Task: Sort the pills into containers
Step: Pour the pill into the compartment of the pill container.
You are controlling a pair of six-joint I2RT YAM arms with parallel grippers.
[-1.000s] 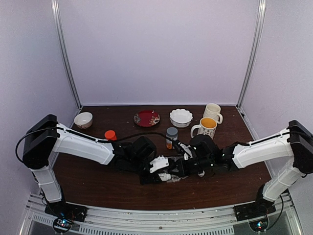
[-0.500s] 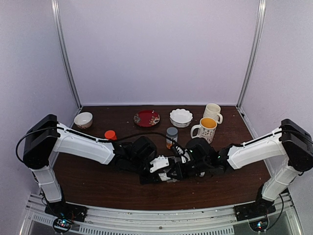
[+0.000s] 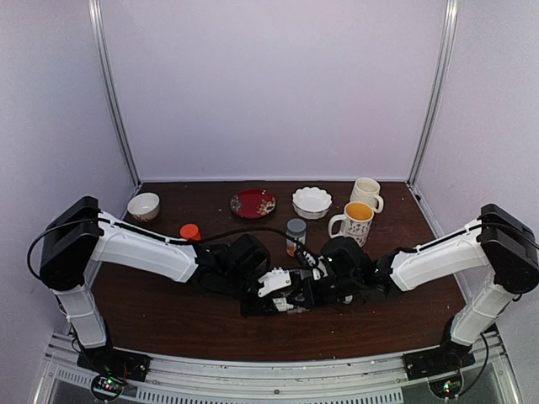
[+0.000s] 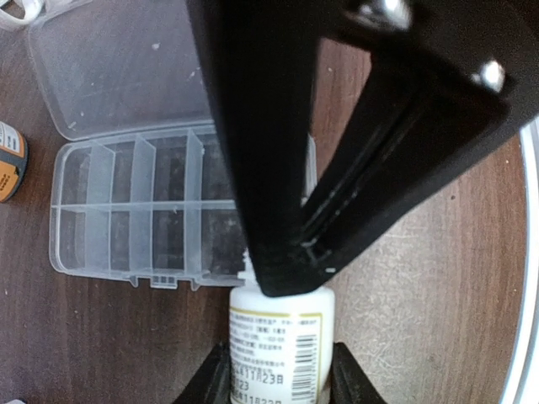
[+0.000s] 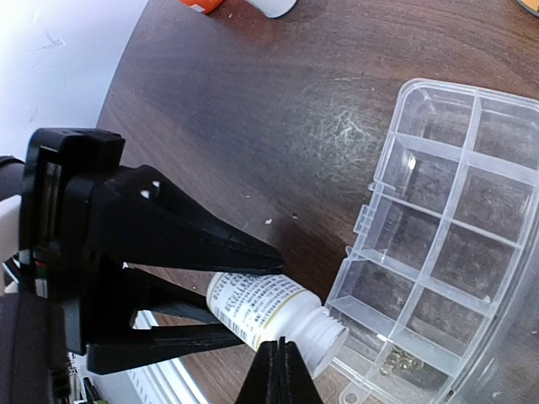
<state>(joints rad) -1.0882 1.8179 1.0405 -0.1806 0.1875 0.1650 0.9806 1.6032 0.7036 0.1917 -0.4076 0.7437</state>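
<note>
A few tiny, pale roundish pills lay huddled in one corner compartment of the clear organizer box, the compartment nearest the mouth of a small white bottle. The organizer box sat flat on the dark wooden desk, and its hinged lid was thrown open and lying beside it along one long edge. The white bottle was uncapped and tipped well over, its printed label facing up and its open mouth just beside the latch edge of the organizer box. The left gripper held that bottle around the body, its jaws partly spread and pinching it from both sides. The right gripper hung over the same edge of the organizer box with its jaws pressed together and nothing between them; the tip sat right at the bottle's neck, though I could not tell whether it touched. Farther back on the desk from the organizer box stood an orange pill bottle with a grey cap, and off to its left stood another bottle with an orange cap. Along the far edge beyond the organizer box were a small bowl, a red plate, a white fluted bowl and two mugs.
</note>
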